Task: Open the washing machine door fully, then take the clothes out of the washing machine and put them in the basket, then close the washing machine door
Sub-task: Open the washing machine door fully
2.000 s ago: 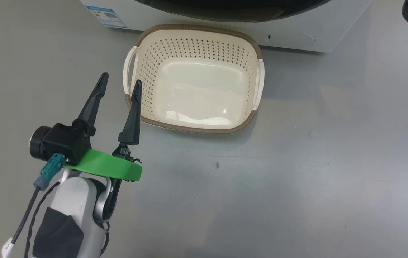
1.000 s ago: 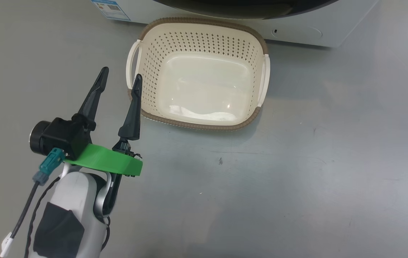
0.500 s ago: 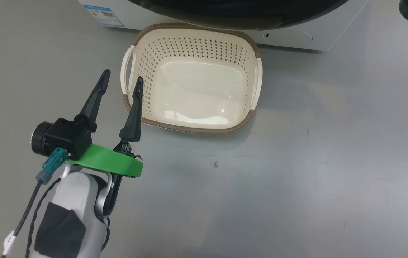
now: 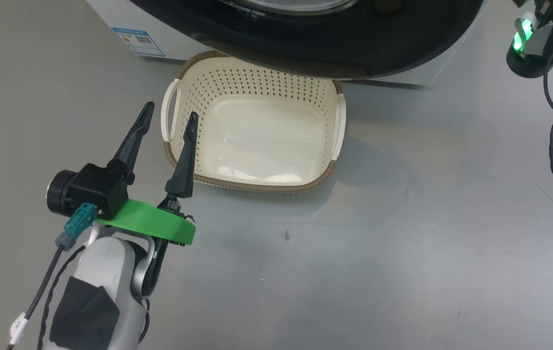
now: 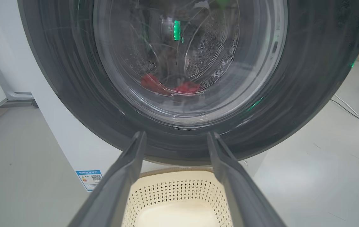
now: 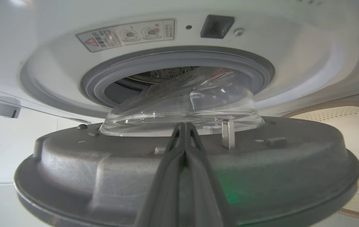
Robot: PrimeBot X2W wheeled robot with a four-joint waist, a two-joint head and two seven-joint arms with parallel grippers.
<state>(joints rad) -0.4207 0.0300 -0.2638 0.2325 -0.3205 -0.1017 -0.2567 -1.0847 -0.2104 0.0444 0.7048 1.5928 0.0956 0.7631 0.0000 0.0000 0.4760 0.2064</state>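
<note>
The left gripper (image 4: 170,111) hovers over the grey floor (image 4: 403,253) at the near-left corner of the basket (image 4: 257,185), its two dark fingers spread wide with nothing between them; one fingertip lies over the basket's rim in the head view, though whether it touches cannot be told; the cream basket stands on the floor right in front of the washing machine (image 4: 106,12), with nothing in it, and the glossy black washing machine door (image 4: 354,48) overhangs its far edge; a small blue label (image 4: 138,41) sits low on the machine's white front

From the left wrist, the door's outer face is seen, and the red clothes (image 5: 187,87) show through its clear window, low in the steel drum (image 5: 204,53)

The right gripper (image 6: 184,126) has its fingers pressed together, gripping nothing; its tip lies at the door's grey inner side, at the foot of the glass bowl (image 6: 179,107), contact unclear; the door stands partly away from the grey rubber seal (image 6: 167,60) of the opening
</note>
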